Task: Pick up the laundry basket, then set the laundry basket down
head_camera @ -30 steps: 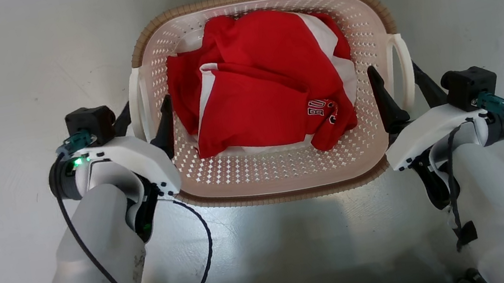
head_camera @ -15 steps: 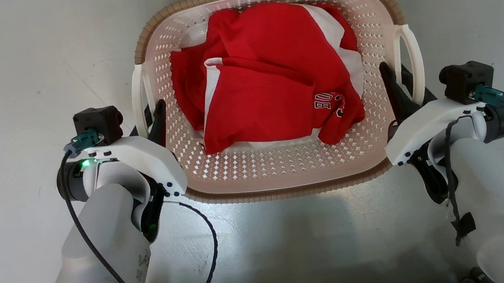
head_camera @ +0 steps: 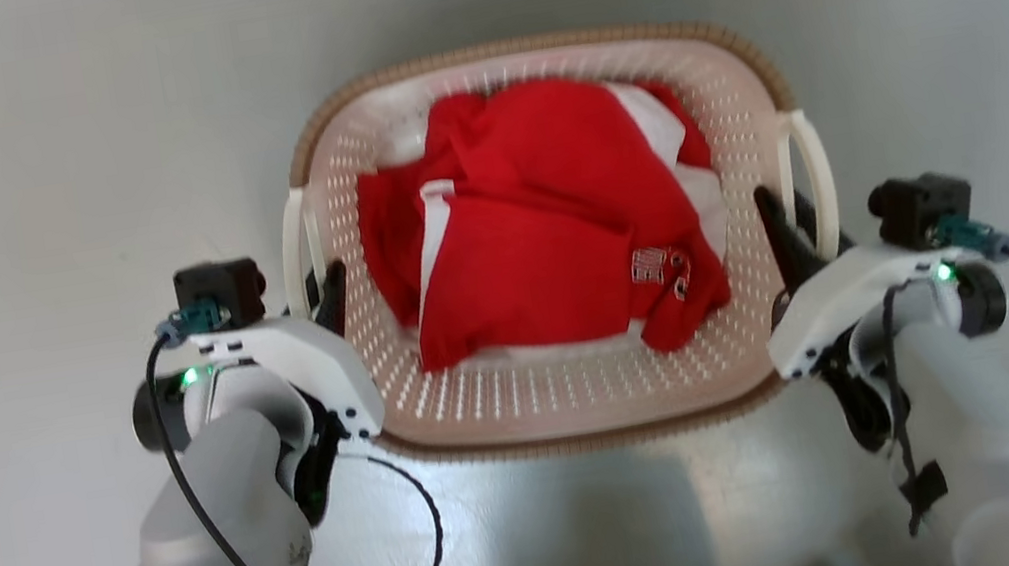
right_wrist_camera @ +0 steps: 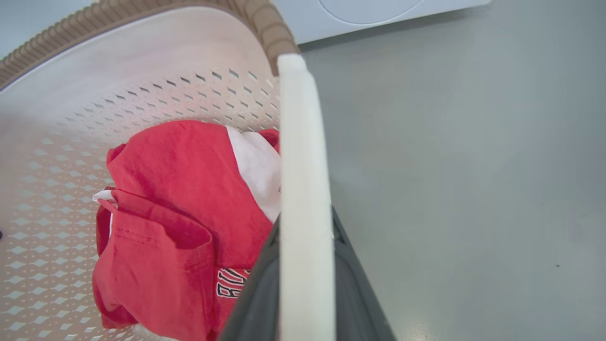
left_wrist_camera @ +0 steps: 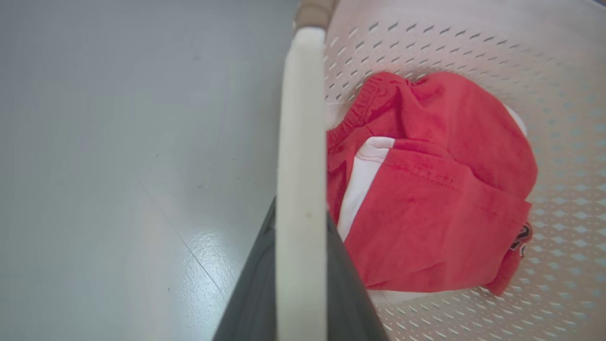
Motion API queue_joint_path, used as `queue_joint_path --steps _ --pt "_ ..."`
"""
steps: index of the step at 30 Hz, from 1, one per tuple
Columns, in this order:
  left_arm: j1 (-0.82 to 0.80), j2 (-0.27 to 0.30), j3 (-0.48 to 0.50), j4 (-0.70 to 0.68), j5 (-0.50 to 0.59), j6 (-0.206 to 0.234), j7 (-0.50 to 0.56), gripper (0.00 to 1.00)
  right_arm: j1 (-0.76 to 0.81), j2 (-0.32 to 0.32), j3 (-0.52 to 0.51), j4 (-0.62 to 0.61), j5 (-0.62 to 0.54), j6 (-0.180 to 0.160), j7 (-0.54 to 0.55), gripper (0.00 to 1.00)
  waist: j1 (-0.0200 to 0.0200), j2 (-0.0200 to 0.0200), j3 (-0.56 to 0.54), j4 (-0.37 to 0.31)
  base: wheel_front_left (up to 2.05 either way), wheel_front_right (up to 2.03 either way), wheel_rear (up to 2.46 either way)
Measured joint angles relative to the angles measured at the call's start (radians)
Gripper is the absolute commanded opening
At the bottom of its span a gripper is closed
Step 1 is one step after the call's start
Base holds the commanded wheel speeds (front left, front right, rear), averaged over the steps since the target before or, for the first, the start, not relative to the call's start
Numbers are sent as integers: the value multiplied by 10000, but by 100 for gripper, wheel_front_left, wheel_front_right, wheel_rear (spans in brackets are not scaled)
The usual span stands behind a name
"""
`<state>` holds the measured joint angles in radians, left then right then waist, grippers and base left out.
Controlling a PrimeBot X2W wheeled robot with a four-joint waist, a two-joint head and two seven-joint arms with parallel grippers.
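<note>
Clamping the laundry basket [head_camera: 528, 48]: jaws of left gripper [head_camera: 320, 290] clenched on 9 o'clock handle [head_camera: 292, 246], jaws of right gripper [head_camera: 782, 214] on 3 o'clock handle [head_camera: 816, 163].

A red garment [head_camera: 549, 245] with white panels lies crumpled and folded over itself, a white stripe running along one fold. Near its lower right corner, in the head view, sits a small patch of black-and-white lettering [head_camera: 654, 264], too small to read. A gathered elastic edge [left_wrist_camera: 360, 102] shows in the left wrist view. The floor [head_camera: 25, 197] is pale grey and glossy, crossed by a faint thin line [left_wrist_camera: 189, 246]. A white appliance [right_wrist_camera: 378, 12] with a curved outline stands at the floor's far edge in the right wrist view.
</note>
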<state>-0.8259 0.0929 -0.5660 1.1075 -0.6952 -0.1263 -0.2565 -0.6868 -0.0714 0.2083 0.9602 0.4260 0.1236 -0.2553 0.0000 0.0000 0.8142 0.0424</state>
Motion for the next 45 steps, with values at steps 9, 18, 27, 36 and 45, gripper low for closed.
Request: queue_joint_path --steps 9,18,27,36,45 --pt "802 -184 -685 855 -1108 0 734 0 558 40 1559 1193 1578 0 92 0 0 0 -2077 -173 0 0 0" --pt "1720 -219 -1375 844 -1948 29 1616 0 943 -228 2899 1549 3049 0 1129 0 0 0 -4347 -331 0 0 0" --pt "2220 -171 -1967 803 -2708 33 2637 0 1126 -575 4084 1532 4299 -4 2771 0 0 0 -6157 -385 0 0 0" --pt "2783 -19 -2460 869 -3386 35 3891 0 1580 -631 4970 1592 5233 -8 4102 0 0 0 -7359 -519 0 0 0" --pt "3047 61 -2803 800 -3783 35 4234 0 1614 -698 5532 1655 5791 -8 4403 0 0 1 -7835 -655 0 0 0"
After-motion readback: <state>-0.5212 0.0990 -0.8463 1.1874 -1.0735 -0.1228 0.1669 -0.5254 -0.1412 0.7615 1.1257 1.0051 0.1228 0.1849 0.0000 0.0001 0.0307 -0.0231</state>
